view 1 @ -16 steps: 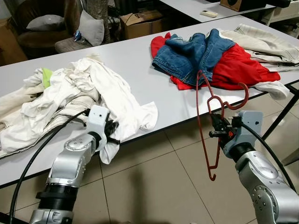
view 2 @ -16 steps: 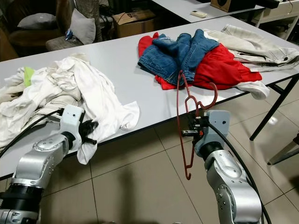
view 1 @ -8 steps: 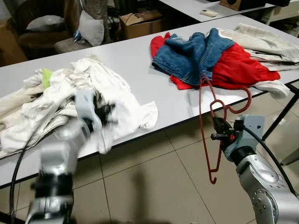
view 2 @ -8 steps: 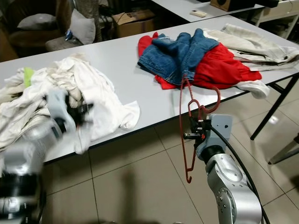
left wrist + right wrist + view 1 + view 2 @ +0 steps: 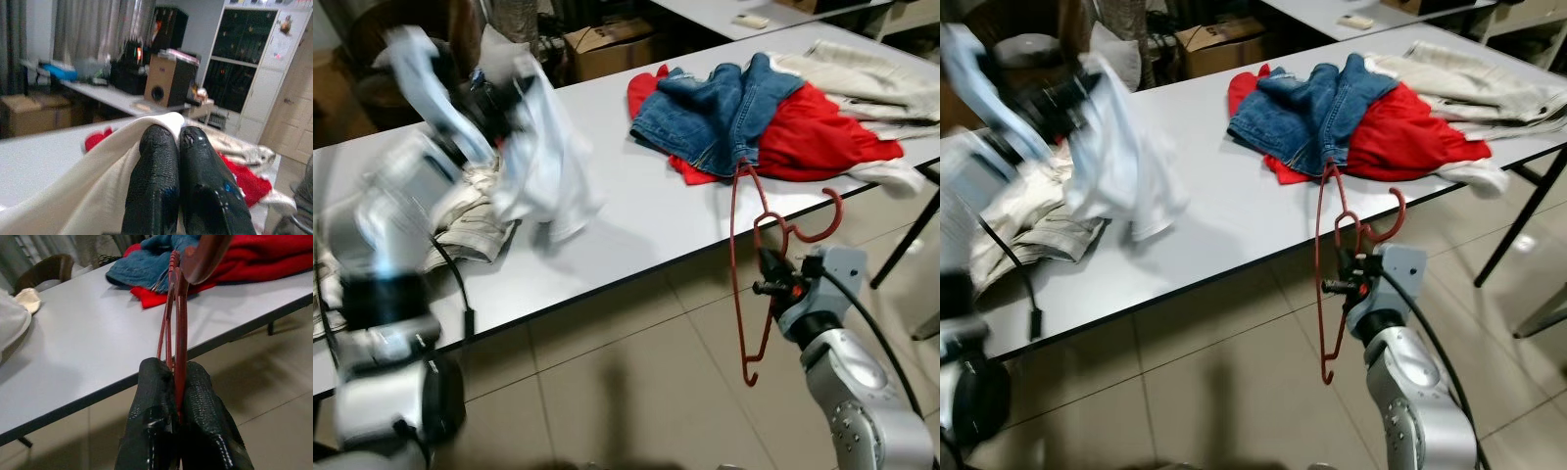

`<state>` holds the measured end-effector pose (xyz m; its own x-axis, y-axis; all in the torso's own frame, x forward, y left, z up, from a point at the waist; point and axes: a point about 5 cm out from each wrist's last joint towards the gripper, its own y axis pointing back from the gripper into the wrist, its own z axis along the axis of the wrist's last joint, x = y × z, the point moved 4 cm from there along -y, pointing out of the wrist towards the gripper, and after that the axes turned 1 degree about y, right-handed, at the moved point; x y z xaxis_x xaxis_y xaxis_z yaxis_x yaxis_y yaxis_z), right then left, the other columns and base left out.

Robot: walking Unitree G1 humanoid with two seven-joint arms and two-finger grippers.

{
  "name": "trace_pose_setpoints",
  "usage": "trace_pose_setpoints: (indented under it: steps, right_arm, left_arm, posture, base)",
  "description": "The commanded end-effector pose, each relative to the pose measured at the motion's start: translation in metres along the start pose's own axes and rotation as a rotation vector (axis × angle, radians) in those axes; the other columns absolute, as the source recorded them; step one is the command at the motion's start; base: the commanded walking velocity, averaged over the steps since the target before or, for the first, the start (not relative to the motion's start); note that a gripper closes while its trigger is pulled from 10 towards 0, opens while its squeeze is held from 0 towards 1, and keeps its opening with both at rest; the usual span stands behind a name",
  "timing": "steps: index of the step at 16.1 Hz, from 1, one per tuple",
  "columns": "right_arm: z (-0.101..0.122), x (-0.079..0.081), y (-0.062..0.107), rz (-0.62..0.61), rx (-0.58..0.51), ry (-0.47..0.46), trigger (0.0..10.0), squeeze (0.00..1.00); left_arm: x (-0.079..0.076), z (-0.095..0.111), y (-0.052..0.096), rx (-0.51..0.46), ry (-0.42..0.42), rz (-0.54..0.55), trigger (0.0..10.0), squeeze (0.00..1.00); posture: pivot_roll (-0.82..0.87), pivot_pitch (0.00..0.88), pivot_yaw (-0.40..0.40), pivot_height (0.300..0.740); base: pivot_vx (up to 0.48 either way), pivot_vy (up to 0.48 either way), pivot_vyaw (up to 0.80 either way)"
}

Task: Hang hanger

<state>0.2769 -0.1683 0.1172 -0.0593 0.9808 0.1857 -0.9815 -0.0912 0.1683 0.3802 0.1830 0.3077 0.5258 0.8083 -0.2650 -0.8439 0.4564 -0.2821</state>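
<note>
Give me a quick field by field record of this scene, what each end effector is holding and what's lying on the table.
left end effector: shut on a white garment, raised above the table, motion-blurred
right end effector: shut on the red hanger, held in front of the table's near edge
hanger pose: turned on its side, hook pointing right, over the tiled floor
table: grey top
on table, left: crumpled pale clothes
on table, right: blue jeans lying on a red garment, beige clothes behind
</note>
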Motion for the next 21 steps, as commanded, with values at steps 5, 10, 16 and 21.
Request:
trace_pose_setpoints:
  steps: [5,10,16,21]
  right_arm:
    - [-0.002,0.005,0.001,-0.013,-0.041,-0.024,10.0,0.0]
    - [0.002,-0.011,0.002,-0.071,-0.063,-0.026,10.0,0.0]
    - [0.01,-0.017,0.004,-0.076,-0.067,0.002,10.0,0.0]
    - [0.012,-0.019,0.005,-0.071,-0.056,0.01,10.0,0.0]
  left_arm:
    - [0.008,0.007,-0.013,0.049,-0.052,0.04,0.0,0.0]
    - [0.011,-0.059,-0.046,0.1,0.138,0.227,10.0,0.0]
    - [-0.048,-0.194,-0.037,0.562,0.042,0.022,10.0,1.0]
    - [-0.014,-0.159,-0.028,0.508,-0.29,-0.041,10.0,1.0]
  posture:
    - [-0.08,0.0,0.239,0.74]
    - [-0.1,0.0,0.223,0.74]
    - [-0.15,0.0,0.2,0.74]
    - [-0.15,0.0,0.178,0.74]
  base:
    - [0.0,0.0,0.0]
    - [0.0,0.0,0.0]
    - [0.0,0.0,0.0]
    - [0.0,0.0,0.0]
